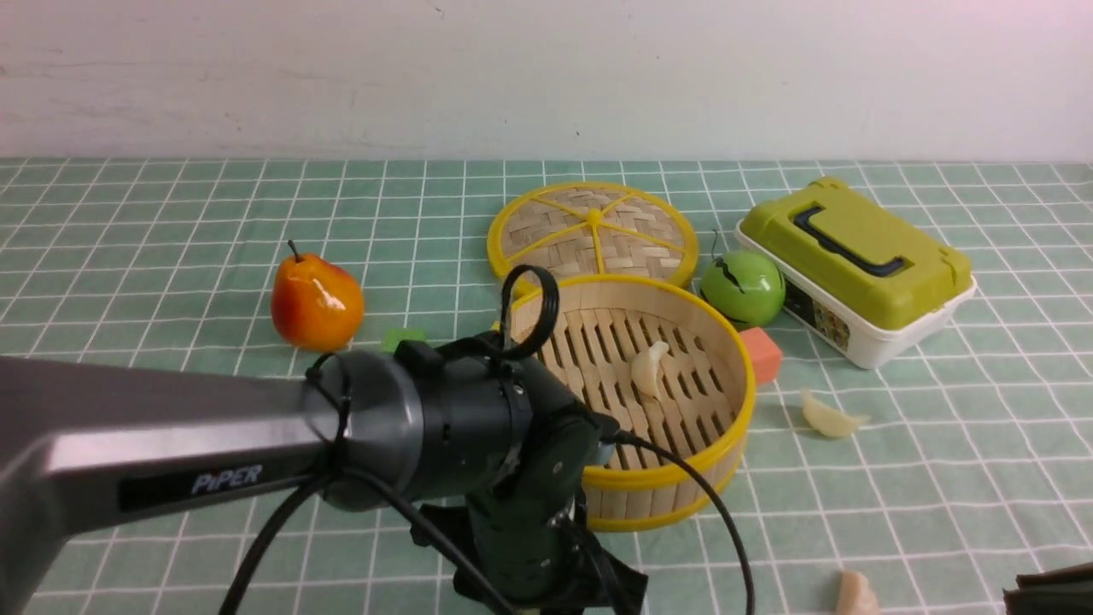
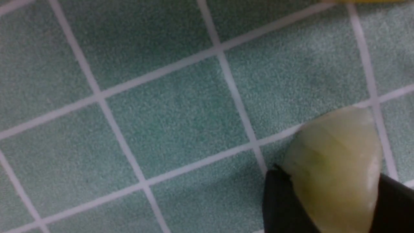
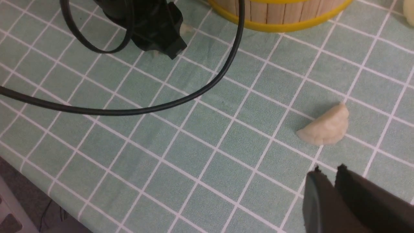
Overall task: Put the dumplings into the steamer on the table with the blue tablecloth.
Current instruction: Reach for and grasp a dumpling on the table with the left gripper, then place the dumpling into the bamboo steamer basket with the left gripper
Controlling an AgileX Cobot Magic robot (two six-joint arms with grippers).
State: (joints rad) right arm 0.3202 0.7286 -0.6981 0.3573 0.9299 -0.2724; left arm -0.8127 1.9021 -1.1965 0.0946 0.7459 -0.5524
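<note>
Table [image 1: 171, 213]: pale teal cloth, thin white grid.
Steamer [image 1: 683, 474] stands on cloth, roughly mid-table.
Flat woven lid [image 1: 592, 231]: just behind steamer.
Pear [image 1: 316, 301]: left of steamer, well apart.
Green cube [image 1: 401, 338]: between pear and steamer, partly hidden.
Green apple [image 1: 742, 288]: right-rear, just beside steamer rim.
Orange cube [image 1: 762, 354]: just beside steamer's right wall.
Lime-lidded box [image 1: 856, 265]: right of steamer, beyond apple.
First dumpling [image 1: 828, 417]: right of steamer, near, not touching.
Second dumpling [image 1: 856, 594]: front-right of steamer, well apart.
Third dumpling [image 2: 336, 161]: in front of steamer; on cloth or lifted, cannot tell.
</note>
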